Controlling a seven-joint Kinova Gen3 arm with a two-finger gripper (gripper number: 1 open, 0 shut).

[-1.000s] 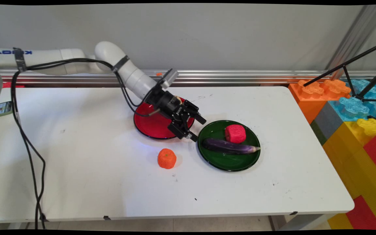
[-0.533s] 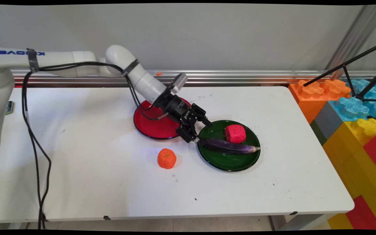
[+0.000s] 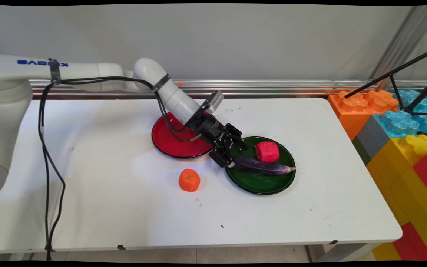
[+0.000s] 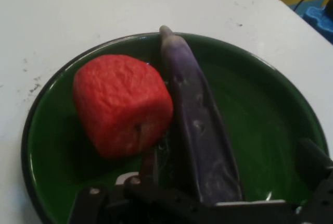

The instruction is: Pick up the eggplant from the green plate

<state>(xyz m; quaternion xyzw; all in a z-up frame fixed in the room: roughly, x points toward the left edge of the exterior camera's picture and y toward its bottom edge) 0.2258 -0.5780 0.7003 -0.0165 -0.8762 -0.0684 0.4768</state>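
Observation:
A purple eggplant (image 3: 263, 167) (image 4: 200, 125) lies across a green plate (image 3: 265, 185) (image 4: 260, 94), with a red, cube-like fruit (image 3: 267, 151) (image 4: 122, 104) right beside it on the same plate. My gripper (image 3: 237, 157) (image 4: 229, 166) is low over the plate's left rim. It is open, one finger on each side of the eggplant's thick end. In the hand view the left finger (image 4: 148, 166) sits between the eggplant and the red fruit. The right finger (image 4: 312, 159) stands well clear of the eggplant.
A red plate (image 3: 172, 142) lies under the arm's wrist, left of the green one. An orange fruit (image 3: 189, 180) sits on the table nearer the front. Large coloured building blocks (image 3: 402, 122) and black tripod legs (image 3: 402, 74) stand past the table's right edge.
The gripper has moved right and down from over the red plate to the green plate, and now straddles the eggplant's left end. The objects have stayed in place.

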